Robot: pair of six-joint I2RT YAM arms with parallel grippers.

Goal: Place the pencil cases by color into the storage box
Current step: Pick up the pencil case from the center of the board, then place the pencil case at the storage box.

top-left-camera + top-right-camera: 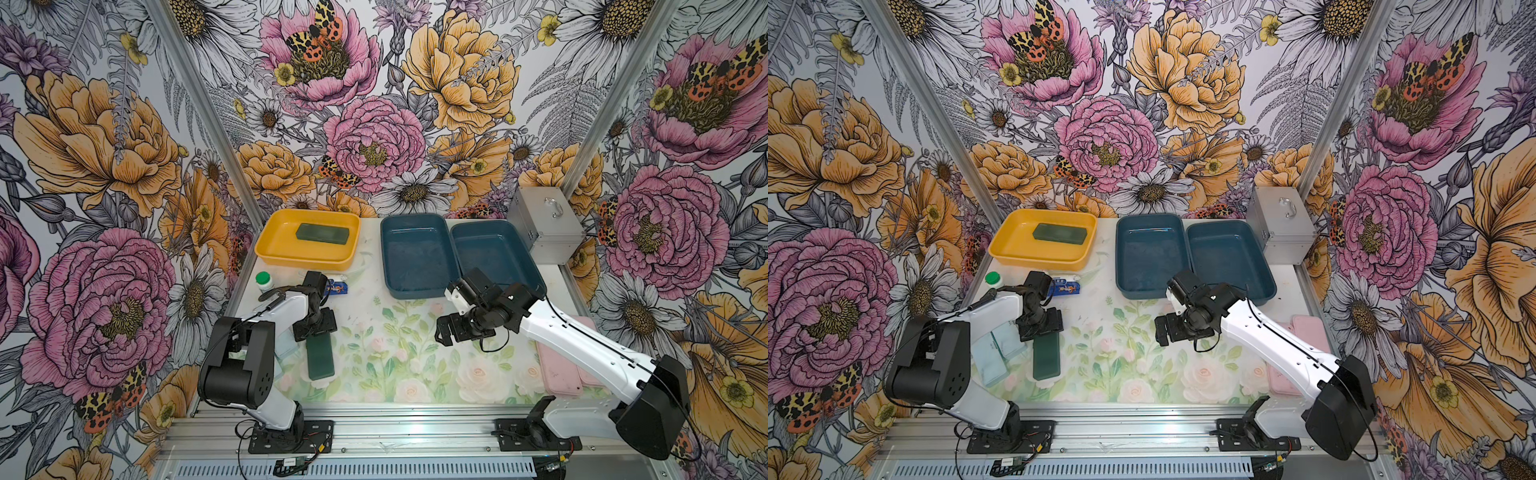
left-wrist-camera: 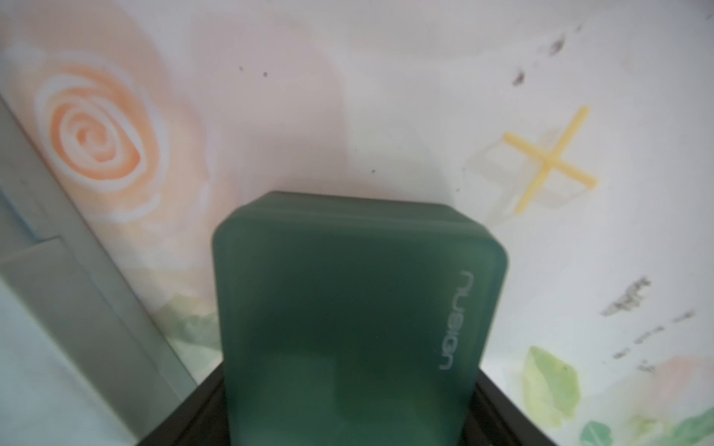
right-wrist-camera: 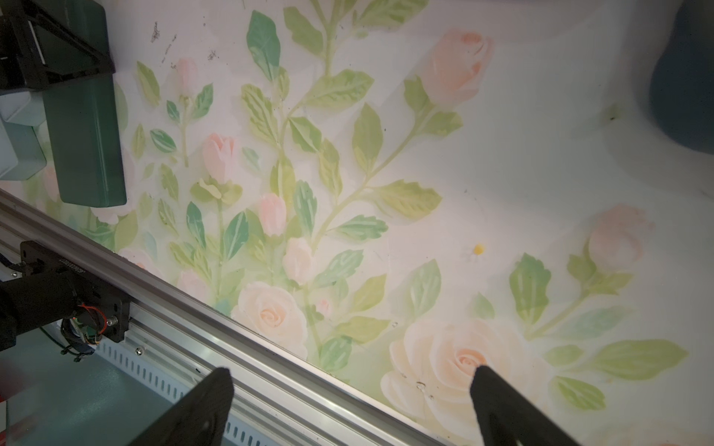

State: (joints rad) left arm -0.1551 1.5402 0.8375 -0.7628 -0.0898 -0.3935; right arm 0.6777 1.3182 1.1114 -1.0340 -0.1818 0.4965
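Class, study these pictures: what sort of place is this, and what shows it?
Most likely a robot test booth, not a home: a left arm and right arm bolted to a metal rail, flower-printed wall panels boxing in the table, and a yellow tray set out.

Silver metal case (image 1: 546,226) at right of centre, green-capped bottle (image 1: 263,281) left of centre, small blue printed packet (image 1: 338,287) near it, floral desk (image 1: 395,332) beneath

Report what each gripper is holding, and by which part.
Left gripper clasps the dark green pencil case at its far end, fingers against its long sides. Right gripper is open and holds nothing.
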